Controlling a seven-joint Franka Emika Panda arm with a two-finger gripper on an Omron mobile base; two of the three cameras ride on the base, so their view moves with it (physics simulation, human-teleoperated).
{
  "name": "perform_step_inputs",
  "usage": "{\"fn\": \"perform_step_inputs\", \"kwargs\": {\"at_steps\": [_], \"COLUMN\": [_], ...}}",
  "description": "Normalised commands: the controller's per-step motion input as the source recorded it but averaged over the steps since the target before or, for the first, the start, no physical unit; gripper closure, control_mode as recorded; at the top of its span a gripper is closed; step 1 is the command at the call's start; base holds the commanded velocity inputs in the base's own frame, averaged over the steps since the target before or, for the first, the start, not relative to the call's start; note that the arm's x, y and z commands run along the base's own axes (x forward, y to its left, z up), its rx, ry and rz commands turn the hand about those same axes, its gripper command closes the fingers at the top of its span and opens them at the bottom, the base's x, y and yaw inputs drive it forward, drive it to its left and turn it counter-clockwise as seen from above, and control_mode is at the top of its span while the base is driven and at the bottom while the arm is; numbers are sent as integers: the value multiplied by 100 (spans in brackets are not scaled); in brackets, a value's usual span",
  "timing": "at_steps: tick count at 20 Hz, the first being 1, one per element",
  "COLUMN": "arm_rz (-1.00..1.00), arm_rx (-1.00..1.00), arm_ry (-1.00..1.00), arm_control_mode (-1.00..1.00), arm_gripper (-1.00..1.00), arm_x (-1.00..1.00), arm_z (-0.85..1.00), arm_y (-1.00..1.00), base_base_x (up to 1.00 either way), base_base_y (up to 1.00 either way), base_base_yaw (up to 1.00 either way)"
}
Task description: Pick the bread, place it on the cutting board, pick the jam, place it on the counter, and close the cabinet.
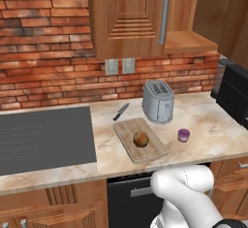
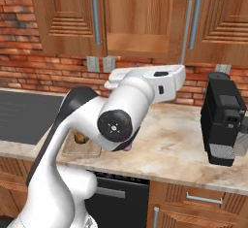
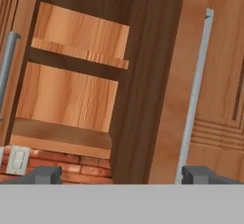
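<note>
Two-finger gripper (image 3: pixel 121 174): dark tips stood wide apart, nothing between them. It was raised before the brown wooden wall cabinet (image 3: pixel 86 75), whose door (image 3: pixel 164 89) stood open edge-on, its long silver bar handle (image 3: pixel 193 94) just above the right tip. Bare wooden shelves (image 3: pixel 78 51) showed inside. White arm (image 2: pixel 145 89) reached up and away from the base.

Below, on the beige marble-patterned counter (image 1: pixel 213 130): small round dark-brown roll of bread (image 1: pixel 141 138) lay on the flat light-wood cutting board (image 1: pixel 131 127). Small purple jam jar (image 1: pixel 183 135) stood on the counter right of the board, apart from it. Silver toaster (image 1: pixel 158 101) sat just beyond the board; a black-handled knife (image 1: pixel 121 111) lay to its left. Dark grey cooktop (image 1: pixel 43 137) far left. Black coffee machine (image 2: pixel 222 118) at right.
</note>
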Motion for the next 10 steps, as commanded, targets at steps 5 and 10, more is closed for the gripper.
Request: {"fn": "perform_step_inputs", "kwargs": {"at_steps": [5, 10], "arm_rz": [0, 1], "arm_rx": [0, 0], "arm_ry": [-2, -1], "arm_control_mode": [-100, -100], "arm_gripper": [-100, -100], "arm_x": [0, 0], "arm_z": [-9, -3], "arm_y": [-27, -26], "base_base_x": [0, 0], "base_base_y": [0, 0], "base_base_yaw": [0, 0]}}
